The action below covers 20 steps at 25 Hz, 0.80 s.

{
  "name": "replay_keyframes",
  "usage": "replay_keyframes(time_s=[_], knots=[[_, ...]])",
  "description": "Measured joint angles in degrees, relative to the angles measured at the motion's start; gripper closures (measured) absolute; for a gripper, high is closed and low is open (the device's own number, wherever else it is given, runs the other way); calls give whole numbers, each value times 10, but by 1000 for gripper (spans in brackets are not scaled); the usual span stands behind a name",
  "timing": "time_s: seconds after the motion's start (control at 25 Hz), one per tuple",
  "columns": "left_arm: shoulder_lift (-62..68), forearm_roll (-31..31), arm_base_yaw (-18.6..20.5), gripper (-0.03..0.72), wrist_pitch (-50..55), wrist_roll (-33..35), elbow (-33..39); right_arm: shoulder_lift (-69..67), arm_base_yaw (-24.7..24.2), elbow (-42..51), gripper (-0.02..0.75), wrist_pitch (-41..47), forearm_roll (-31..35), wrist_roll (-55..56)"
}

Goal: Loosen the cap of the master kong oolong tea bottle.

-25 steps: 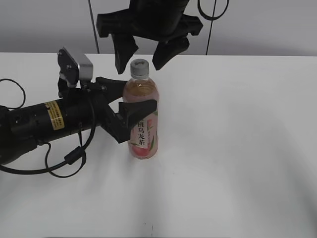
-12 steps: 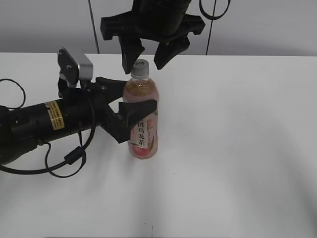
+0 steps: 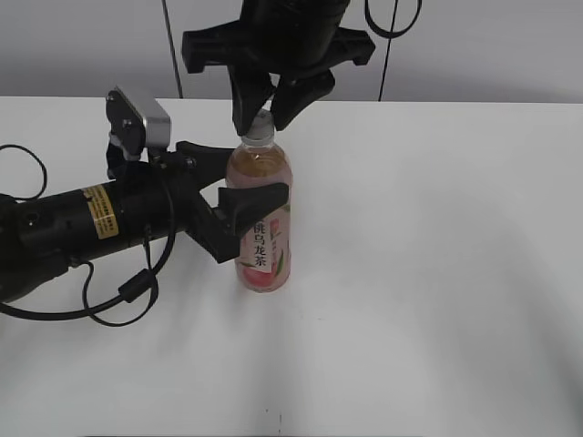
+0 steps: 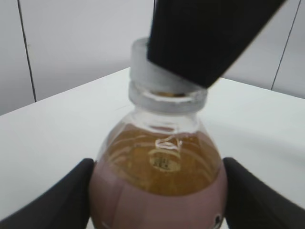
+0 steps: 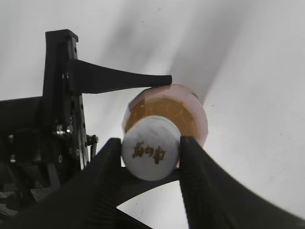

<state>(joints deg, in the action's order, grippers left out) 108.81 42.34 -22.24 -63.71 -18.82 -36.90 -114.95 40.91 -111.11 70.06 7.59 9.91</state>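
The master kong oolong tea bottle (image 3: 262,214) stands upright on the white table (image 3: 437,273), left of centre. It is clear plastic filled with pale amber tea to the shoulder, and carries a pink label with a white vertical strip of black Chinese characters. The cap (image 5: 150,154) is small, round and white, with small dark print on top, seated on the neck.

The left gripper (image 3: 246,182) reaches in horizontally from the left, its jaws clamped on the bottle body at shoulder height, one finger on each side, both touching.

The right gripper (image 3: 264,114) hangs over the bottle from above. In the right wrist view its two fingers (image 5: 107,167) press against opposite sides of the cap, closed on it.

Change noted: a second ago the right jaws stood spread wide, clear of the cap on both sides; they have since drawn together onto it. The bottle and the left gripper hold the same position as before.
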Motion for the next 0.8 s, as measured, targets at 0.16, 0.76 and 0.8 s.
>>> replay_keyframes(time_s=[0.16, 0.76, 0.8], knots=[[0, 0, 0, 213, 0, 0, 0, 0, 0, 0, 464, 0, 0, -6], [0, 0, 0, 213, 0, 0, 0, 0, 0, 0, 465, 0, -1, -176], [0, 0, 0, 213, 0, 0, 0, 0, 0, 0, 465, 0, -1, -197]])
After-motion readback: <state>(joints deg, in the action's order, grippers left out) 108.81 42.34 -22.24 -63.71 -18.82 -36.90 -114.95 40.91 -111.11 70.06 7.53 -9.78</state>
